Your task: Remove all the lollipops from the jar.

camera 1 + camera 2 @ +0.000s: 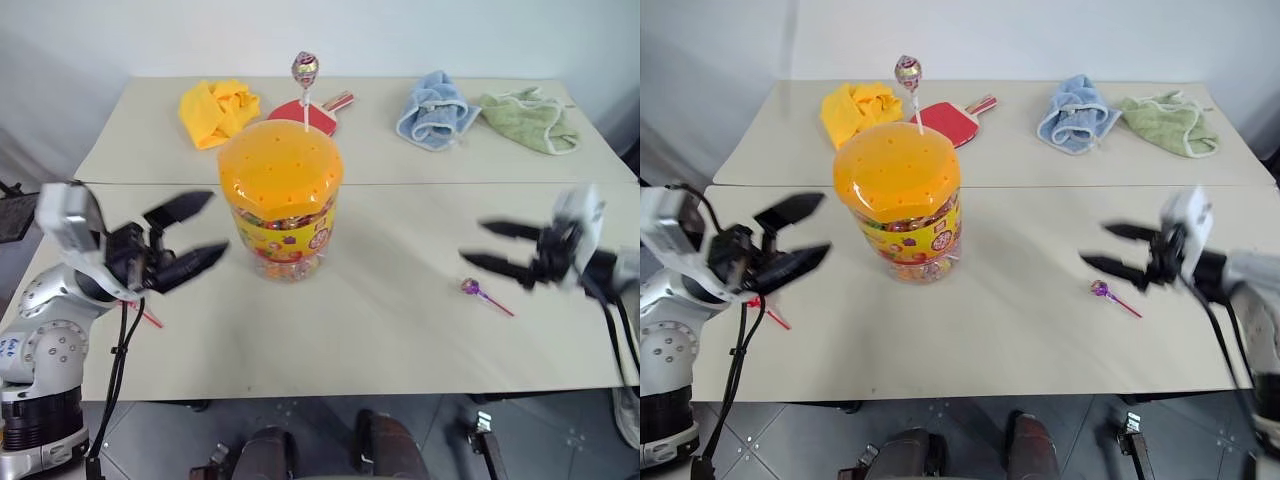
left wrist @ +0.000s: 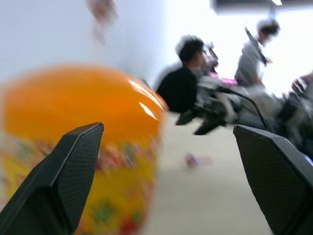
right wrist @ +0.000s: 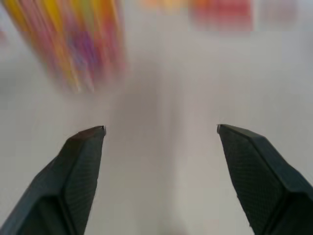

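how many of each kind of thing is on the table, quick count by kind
lollipops: 3 – one standing in the jar lid, a purple one on the table, a red one by the left gripper
jar: 1
cloths: 3 – yellow, blue, green
paddle: 1
total: 8

Bright, even indoor light; wrist views badly blurred.
Soft shadows under the jar (image 1: 281,195); glare streaks on its lid in left wrist view, background blown out white. Right gripper (image 1: 492,247) smeared in head views.
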Controlling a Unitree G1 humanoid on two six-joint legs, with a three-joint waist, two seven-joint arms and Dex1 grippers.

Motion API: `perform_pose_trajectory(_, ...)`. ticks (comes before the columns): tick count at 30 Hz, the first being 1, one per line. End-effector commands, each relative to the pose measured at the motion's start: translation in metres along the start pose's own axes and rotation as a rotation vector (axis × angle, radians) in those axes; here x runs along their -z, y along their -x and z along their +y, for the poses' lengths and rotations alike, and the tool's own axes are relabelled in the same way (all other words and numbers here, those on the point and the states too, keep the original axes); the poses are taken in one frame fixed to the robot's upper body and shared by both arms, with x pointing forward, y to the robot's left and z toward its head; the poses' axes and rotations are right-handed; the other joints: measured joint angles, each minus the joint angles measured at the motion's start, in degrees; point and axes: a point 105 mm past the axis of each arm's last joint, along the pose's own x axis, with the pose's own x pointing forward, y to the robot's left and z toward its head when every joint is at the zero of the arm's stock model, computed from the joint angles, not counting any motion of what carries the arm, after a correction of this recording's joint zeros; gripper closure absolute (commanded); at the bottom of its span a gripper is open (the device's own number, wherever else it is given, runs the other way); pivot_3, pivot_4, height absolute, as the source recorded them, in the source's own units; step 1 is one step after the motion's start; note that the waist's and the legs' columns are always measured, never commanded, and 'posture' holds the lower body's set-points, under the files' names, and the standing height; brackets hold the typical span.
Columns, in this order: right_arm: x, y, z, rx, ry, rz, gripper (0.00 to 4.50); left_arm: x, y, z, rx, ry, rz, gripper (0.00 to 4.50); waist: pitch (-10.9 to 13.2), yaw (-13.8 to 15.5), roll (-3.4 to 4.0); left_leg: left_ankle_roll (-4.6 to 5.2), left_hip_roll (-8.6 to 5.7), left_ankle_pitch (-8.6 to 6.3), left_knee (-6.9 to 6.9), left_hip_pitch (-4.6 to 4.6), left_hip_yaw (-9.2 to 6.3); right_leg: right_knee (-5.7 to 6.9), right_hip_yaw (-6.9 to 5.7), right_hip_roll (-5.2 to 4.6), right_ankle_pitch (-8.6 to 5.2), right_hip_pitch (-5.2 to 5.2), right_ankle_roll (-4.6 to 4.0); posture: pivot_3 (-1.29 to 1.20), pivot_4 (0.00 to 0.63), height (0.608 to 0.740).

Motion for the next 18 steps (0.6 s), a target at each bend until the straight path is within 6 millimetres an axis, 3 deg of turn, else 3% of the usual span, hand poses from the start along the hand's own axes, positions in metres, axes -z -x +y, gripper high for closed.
perform_pose_trajectory(1,-0.046,-0.047,0.018,-0.086,-0.014,-0.162,0.86,-0.019,0.008,0.011,-0.110,0.013,-0.110,0.00,0.00,-0.10,-0.01,-0.02,0.01,-0.01,0.02,0.01,0.00,0.12,-0.01,0.00,0.00,-0.03,0.00,0.00,0.150,0.740)
perform_pose_trajectory(4,-0.058,-0.093,0.031,-0.148,-0.015,-0.168,0.86,-0.013,0.009,0.015,-0.124,0.021,-0.086,0.00,-0.01,0.11,-0.01,-0.07,-0.02,-0.04,0.01,-0.03,0.06,0.35,-0.07,-0.01,0.00,-0.11,0.00,0.00,0.150,0.740)
perform_pose_trajectory(6,-0.068,-0.118,0.028,-0.124,-0.021,-0.187,0.86,-0.008,0.004,0.013,-0.101,0.025,-0.069,0.00,-0.01,0.27,-0.02,-0.09,-0.06,-0.05,0.01,-0.12,0.10,0.44,-0.13,-0.01,0.00,-0.18,0.00,0.00,0.150,0.740)
perform_pose_trajectory(8,-0.077,-0.138,0.027,-0.103,-0.033,-0.209,0.86,-0.005,0.001,0.010,-0.086,0.026,-0.065,0.00,-0.01,0.39,-0.02,-0.08,-0.13,-0.05,0.03,-0.25,0.06,0.45,-0.13,-0.03,0.00,-0.26,0.01,0.00,0.150,0.740)
perform_pose_trajectory(10,-0.082,-0.155,0.038,-0.149,-0.029,-0.211,0.86,-0.003,-0.002,0.009,-0.080,0.027,-0.068,0.00,-0.02,0.33,-0.03,-0.07,-0.16,-0.06,0.02,-0.28,0.01,0.45,-0.14,-0.03,0.02,-0.27,0.03,0.00,0.150,0.740)
perform_pose_trajectory(14,-0.084,-0.176,0.050,-0.186,-0.030,-0.209,0.86,-0.002,-0.003,0.007,-0.081,0.025,-0.077,0.00,-0.02,-0.45,-0.03,-0.07,-0.14,-0.08,-0.09,-0.27,0.01,0.43,-0.20,0.00,0.02,-0.30,0.04,0.00,0.150,0.740)
perform_pose_trajectory(18,-0.082,-0.182,0.049,-0.177,-0.034,-0.212,1.78,-0.002,-0.004,0.006,-0.077,0.015,-0.081,0.00,-0.02,-1.12,-0.04,-0.07,-0.14,-0.08,-0.01,-0.27,0.03,0.44,-0.18,0.00,0.02,-0.29,0.04,0.00,0.150,0.740)
